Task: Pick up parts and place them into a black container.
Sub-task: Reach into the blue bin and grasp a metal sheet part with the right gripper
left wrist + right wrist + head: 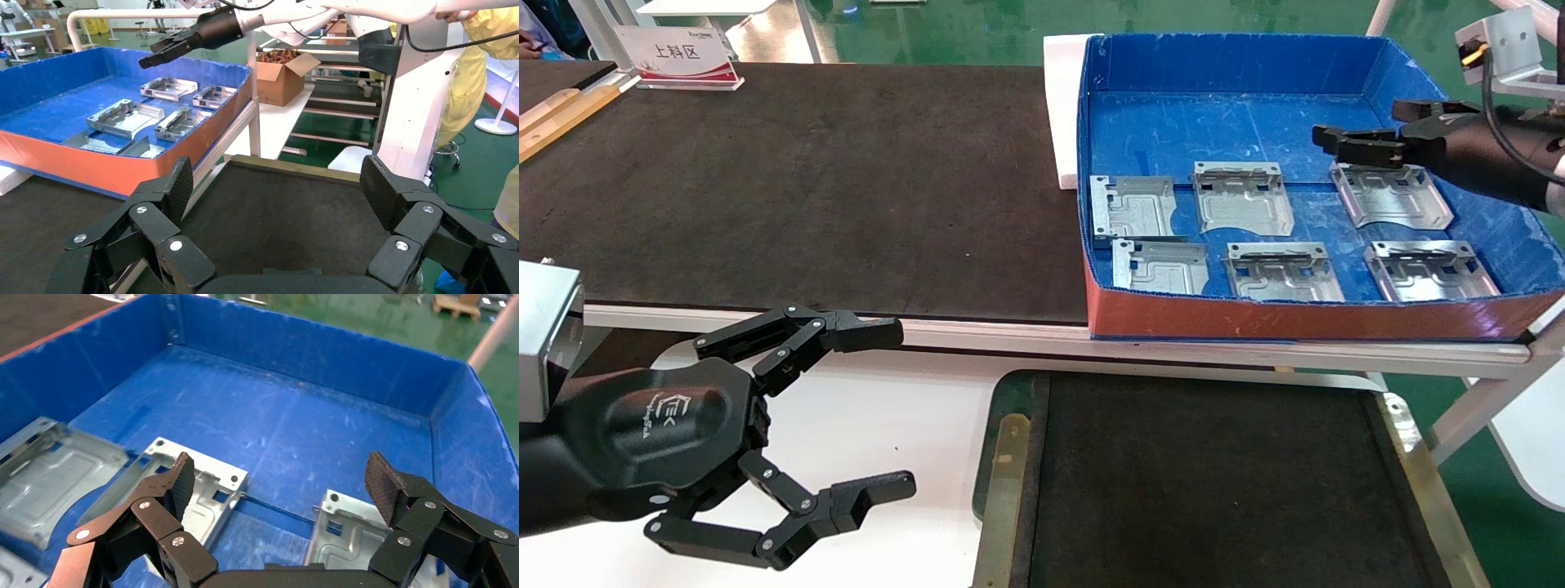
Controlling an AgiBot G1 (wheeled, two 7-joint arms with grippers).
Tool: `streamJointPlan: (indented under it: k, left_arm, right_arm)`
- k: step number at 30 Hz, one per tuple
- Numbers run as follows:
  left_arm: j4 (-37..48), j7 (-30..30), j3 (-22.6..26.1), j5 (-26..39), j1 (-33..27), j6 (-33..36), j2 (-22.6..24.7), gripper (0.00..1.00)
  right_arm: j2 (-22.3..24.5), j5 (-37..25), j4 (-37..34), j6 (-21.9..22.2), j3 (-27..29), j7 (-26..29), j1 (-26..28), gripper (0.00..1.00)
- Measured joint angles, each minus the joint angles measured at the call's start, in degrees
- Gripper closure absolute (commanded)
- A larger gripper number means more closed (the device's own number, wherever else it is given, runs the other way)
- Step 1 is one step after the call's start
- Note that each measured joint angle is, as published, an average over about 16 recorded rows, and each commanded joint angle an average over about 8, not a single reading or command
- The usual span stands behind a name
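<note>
Several silver-grey parts lie flat in two rows in the blue box, among them one at the back right [1393,196] and one at the back middle [1242,198]. My right gripper [1361,126] hovers open just above the back-right part, holding nothing. In the right wrist view that gripper [278,478] spans the gap between two parts [208,490] [355,533]. The black container, with an olive rim [1009,457], lies empty at the near centre. My left gripper [901,408] stands open and empty to its left; the left wrist view shows this gripper [275,184] facing the container's rim [294,168].
The blue box has a red front wall [1295,318] and stands on the right end of the long black mat tabletop [805,180]. A white foam block [1062,106] leans at the box's left. A sign [682,53] stands at the back left. A cardboard box [281,79] sits beyond.
</note>
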Motion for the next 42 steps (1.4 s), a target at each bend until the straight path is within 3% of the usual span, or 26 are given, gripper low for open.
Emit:
streamJointPlan:
  k: [20,22,27,29,42]
  left_arm:
    - [0.00,0.00,0.00,0.00,0.00,0.00,0.00,0.00]
    - [0.00,0.00,0.00,0.00,0.00,0.00,0.00,0.00]
    - [0.00,0.00,0.00,0.00,0.00,0.00,0.00,0.00]
    - [0.00,0.00,0.00,0.00,0.00,0.00,0.00,0.00]
    - [0.00,0.00,0.00,0.00,0.00,0.00,0.00,0.00]
  right_arm:
    - [-4.30,-4.81,-12.55,7.21,-3.00,6.83,3.25,0.02]
    - [-4.72,-4.88,-13.11,7.63,-3.05,7.18,3.23,0.21]
    - [-5.68,-4.99,-14.02,8.58,-3.13,7.79,3.20,0.83]
    - [-6.02,-5.06,-14.27,8.92,-3.18,7.94,3.20,0.99]
    - [-7.27,-5.28,-14.93,10.04,-3.33,8.18,2.92,1.00]
